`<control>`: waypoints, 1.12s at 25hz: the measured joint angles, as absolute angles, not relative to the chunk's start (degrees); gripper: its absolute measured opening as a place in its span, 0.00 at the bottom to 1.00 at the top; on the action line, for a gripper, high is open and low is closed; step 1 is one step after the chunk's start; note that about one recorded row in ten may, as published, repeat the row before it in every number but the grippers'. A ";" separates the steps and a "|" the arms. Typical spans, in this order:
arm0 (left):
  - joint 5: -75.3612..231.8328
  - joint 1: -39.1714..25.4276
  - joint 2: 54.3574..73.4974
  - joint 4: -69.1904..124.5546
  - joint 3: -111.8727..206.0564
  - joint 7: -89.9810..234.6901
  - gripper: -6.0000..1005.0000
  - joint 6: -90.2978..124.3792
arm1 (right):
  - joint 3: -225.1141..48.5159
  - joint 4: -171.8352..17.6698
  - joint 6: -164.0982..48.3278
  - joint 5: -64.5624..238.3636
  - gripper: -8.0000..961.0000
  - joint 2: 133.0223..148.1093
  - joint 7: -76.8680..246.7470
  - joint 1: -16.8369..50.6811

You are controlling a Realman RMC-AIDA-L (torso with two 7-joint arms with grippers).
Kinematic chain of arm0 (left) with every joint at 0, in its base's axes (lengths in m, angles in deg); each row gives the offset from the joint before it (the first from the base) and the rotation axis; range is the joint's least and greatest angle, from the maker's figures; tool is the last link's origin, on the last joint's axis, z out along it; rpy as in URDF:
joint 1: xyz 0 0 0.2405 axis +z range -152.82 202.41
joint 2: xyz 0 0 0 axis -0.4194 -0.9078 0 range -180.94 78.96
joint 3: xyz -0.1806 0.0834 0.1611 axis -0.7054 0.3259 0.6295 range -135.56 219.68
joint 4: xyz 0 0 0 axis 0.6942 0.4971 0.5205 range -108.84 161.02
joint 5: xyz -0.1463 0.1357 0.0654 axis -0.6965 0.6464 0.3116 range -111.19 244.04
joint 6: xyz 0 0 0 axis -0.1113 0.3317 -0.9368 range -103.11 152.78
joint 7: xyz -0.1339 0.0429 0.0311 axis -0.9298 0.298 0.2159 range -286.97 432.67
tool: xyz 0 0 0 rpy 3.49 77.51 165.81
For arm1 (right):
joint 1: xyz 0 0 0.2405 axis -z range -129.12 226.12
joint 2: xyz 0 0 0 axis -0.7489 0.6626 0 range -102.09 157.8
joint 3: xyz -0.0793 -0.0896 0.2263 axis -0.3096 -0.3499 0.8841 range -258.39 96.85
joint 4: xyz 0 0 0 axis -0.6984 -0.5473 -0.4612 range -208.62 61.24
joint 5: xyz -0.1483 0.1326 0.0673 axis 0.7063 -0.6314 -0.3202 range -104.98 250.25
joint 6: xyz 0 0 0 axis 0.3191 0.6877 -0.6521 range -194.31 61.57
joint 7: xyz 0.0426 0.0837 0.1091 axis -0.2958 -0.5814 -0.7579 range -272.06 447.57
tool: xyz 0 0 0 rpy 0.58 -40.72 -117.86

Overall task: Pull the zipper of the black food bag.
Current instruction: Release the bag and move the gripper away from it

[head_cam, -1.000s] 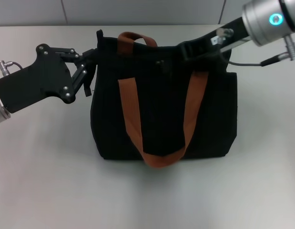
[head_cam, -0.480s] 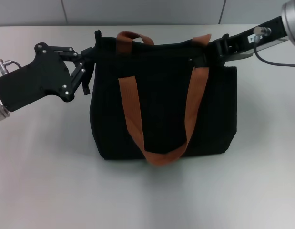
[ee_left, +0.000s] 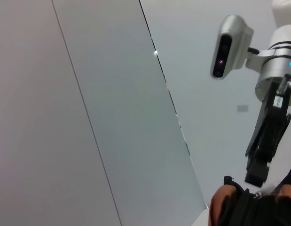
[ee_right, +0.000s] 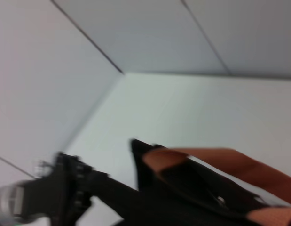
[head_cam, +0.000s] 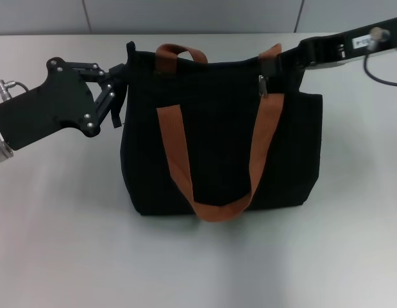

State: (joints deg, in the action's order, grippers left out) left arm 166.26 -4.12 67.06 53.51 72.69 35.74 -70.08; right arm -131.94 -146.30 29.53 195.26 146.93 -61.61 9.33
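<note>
Left gripper [head_cam: 121,80]: fingers clamped on the upper left corner of the black food bag [head_cam: 217,147], upright on the table [head_cam: 63,244]. Right gripper [head_cam: 285,64]: at top right edge; finger state unclear. Zipper [head_cam: 263,85] hangs beside it. Contents hidden

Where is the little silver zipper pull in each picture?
Head view: the zipper hangs at the black food bag's top edge, beside the right gripper.
Left wrist view: too unclear to pick out.
Right wrist view: small silver glint on the bag's top.
Shared landmark: the orange strap.
</note>
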 joint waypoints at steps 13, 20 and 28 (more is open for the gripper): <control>166.30 -4.04 67.32 52.91 72.92 33.29 0.12 -69.98 | -124.03 -122.60 37.97 168.23 0.44 143.38 -18.60 17.43; 166.82 -4.03 67.28 52.81 73.24 28.01 0.12 -69.73 | -124.93 -106.30 44.13 172.30 0.72 143.01 18.56 20.98; 166.98 -3.36 67.13 52.86 73.37 22.27 0.12 -68.63 | -124.94 -103.91 41.44 181.68 0.80 146.11 32.65 25.58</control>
State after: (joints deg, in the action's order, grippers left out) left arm 166.98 -3.36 67.13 52.86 73.37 22.27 -68.63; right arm -124.94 -103.91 41.44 181.68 146.11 32.65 25.58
